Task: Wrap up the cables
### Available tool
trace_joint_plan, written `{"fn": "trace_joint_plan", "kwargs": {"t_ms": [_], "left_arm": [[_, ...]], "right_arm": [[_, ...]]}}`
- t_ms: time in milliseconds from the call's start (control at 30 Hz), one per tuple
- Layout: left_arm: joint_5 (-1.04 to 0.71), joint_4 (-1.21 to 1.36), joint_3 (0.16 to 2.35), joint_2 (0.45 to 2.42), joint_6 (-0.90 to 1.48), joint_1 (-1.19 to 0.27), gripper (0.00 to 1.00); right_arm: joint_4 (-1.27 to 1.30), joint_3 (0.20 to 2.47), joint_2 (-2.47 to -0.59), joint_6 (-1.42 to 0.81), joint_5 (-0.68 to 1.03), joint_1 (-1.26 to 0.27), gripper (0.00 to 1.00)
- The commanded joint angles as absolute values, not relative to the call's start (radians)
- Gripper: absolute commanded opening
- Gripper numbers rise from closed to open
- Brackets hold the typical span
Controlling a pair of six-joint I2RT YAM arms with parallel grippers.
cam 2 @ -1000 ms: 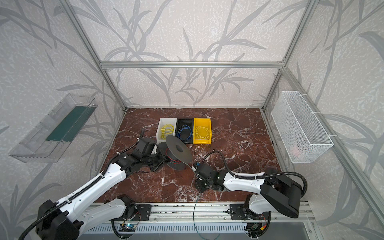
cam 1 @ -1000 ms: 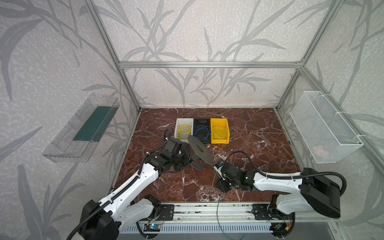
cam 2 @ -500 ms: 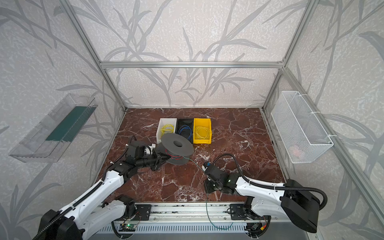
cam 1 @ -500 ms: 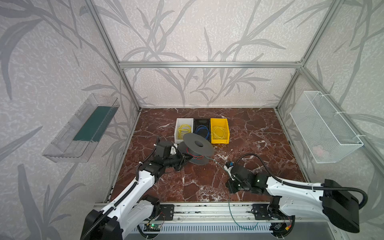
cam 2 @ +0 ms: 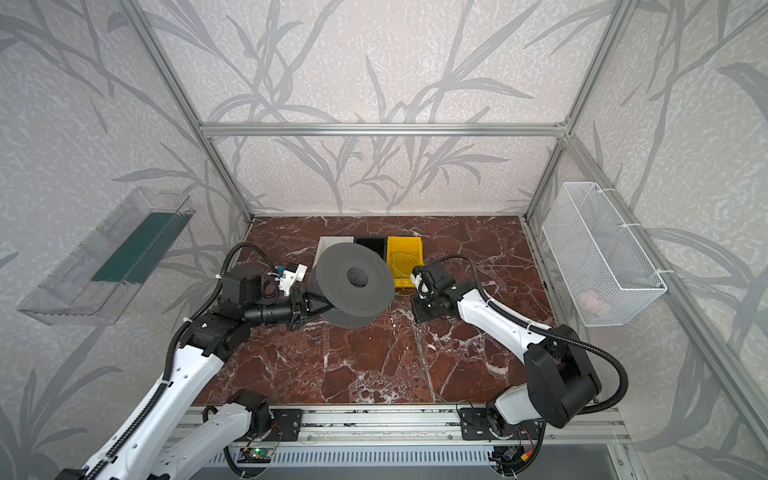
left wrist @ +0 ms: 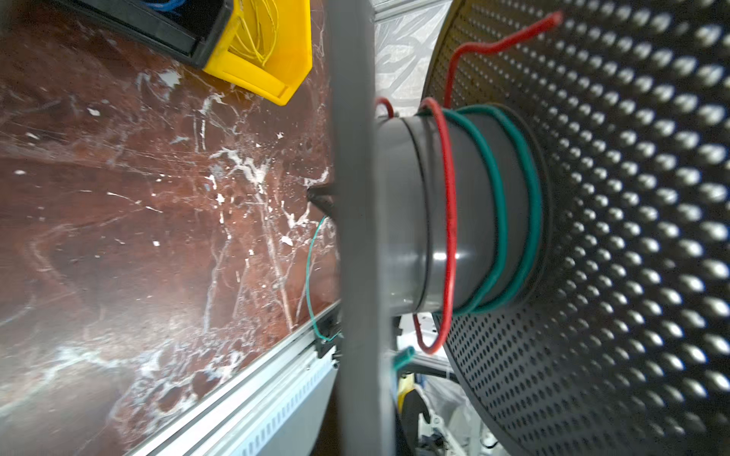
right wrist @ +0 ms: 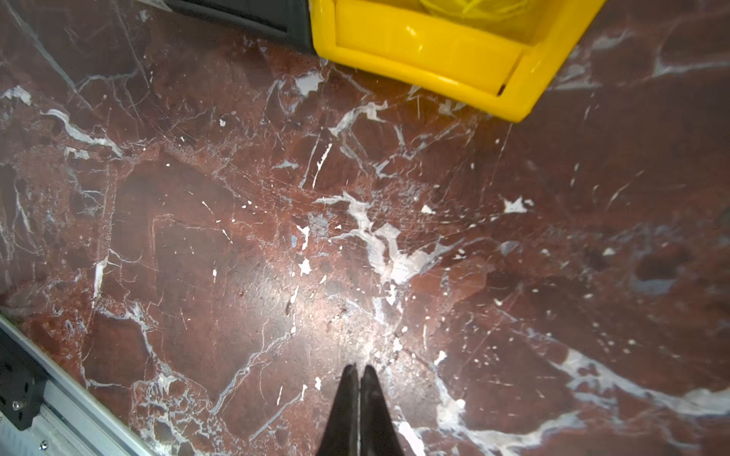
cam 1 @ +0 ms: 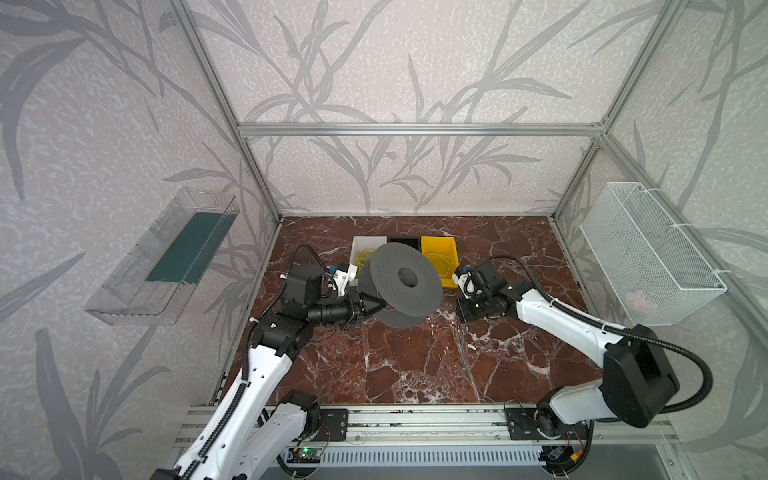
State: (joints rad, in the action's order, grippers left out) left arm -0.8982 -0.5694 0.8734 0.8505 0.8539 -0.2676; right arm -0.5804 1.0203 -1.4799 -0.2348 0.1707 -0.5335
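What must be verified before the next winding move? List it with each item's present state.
1. Left gripper shut on the spool flange: ok.
2. Teal-green wire seated on the hub: ok, two turns beside the red wire.
3. Right gripper holding the wire: cannot tell; jaws shut, no wire visible between them.
4. Wire tail free of snags: cannot tell; it trails across the table to the front rail.

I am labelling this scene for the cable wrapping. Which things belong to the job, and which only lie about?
Job: green wire; spool; left hand, holding the spool; right hand, shut.

Lying about: yellow bin; black bin; white bin; mesh basket; clear tray.
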Motion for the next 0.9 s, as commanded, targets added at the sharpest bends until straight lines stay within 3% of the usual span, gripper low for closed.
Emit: {"fn": "trace_joint_plan", "kwargs": {"t_ms": [0,233,500,667,867], "left_arm": [[-0.913,-0.759,0.976,0.824,0.58,-0.295,0.0],[-0.597,-1.022,1.125,0.968,0.335,-0.595,0.0],[0.034,-1.235,1.246,1.278,0.262,-0.762,0.0],[0.25,-1.274,1.328,1.409,0.27,-0.841,0.0],[0.47,-1.262,1.406,1.465,0.342,-0.872,0.0]], "right_arm": [[-0.835,1.145,-1.534,-0.156,0.081,-0.489,0.0],[-1.062,1.465,-1.656,-0.038,0.017,-0.497,0.0],[-1.278,1.655,-1.736,0.005,-0.018,-0.602,0.0],[-1.301,1.704,-1.72,0.021,0.114,-0.612,0.0],[-1.273,1.788,-1.66,0.021,0.441,-0.596,0.0]]}}
